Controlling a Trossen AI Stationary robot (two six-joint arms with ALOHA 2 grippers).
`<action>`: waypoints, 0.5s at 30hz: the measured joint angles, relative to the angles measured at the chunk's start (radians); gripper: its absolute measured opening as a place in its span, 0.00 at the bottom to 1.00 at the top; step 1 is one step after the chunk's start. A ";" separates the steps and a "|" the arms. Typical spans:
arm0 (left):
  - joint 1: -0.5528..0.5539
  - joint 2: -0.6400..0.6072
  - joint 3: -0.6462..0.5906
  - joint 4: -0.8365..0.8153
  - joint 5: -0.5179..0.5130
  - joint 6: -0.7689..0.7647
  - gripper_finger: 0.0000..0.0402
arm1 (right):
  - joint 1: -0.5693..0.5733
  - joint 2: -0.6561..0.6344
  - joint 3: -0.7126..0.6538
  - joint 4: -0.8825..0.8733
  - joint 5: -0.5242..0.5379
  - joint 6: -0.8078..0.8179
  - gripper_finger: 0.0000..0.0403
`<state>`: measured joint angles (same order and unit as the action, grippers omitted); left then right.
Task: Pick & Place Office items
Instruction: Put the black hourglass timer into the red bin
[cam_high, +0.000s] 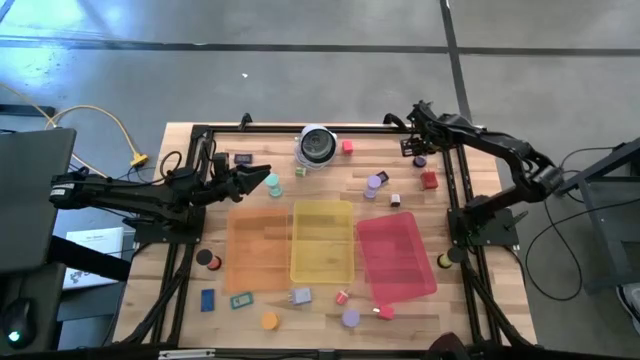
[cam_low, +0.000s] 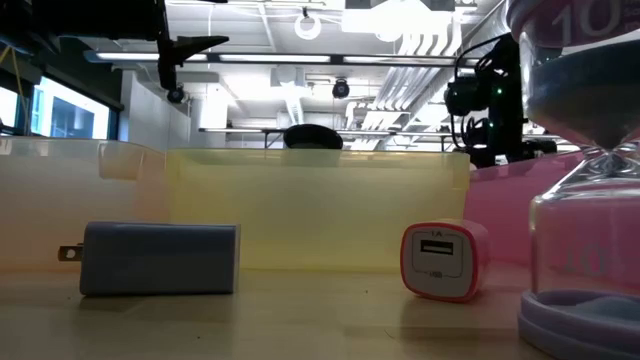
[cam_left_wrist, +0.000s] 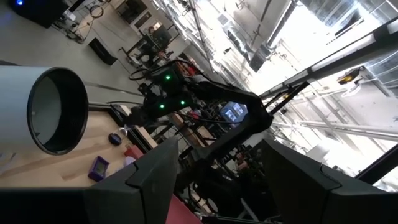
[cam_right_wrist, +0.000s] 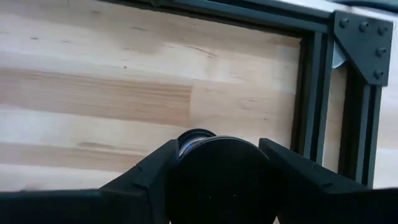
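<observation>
Near the far right corner of the table, a black disc is held above the wood just beside the dark frame rail, and the right end effector is closed on it, one finger pressed against each side. The other small pieces are spread around three flat trays in the middle of the table: an orange tray, a yellow tray and a red tray. A purple disc and a red block are seen between the trays and the far right corner. Along the near edge a blue block, a grey plug and a pink plug are found. A teal disc lies off the orange tray's far edge, just beside the left end effector, which is raised above the table with its fingers apart and nothing between them. A round silver-and-black object stands at the middle of the far edge.
</observation>
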<state>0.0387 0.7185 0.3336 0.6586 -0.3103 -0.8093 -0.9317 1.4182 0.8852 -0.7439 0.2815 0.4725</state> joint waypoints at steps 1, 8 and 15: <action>0.000 0.000 0.000 0.000 0.000 0.000 0.56 | 0.003 -0.012 0.000 -0.002 0.001 -0.004 0.49; 0.000 0.000 0.000 0.000 0.000 -0.002 0.56 | 0.003 -0.145 0.000 -0.051 -0.027 -0.026 0.49; 0.000 0.000 0.000 0.000 -0.002 -0.034 0.56 | 0.019 -0.326 0.034 -0.145 -0.089 -0.053 0.49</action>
<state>0.0387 0.7185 0.3336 0.6589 -0.3119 -0.8436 -0.9126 1.0922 0.9188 -0.8886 0.1921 0.4192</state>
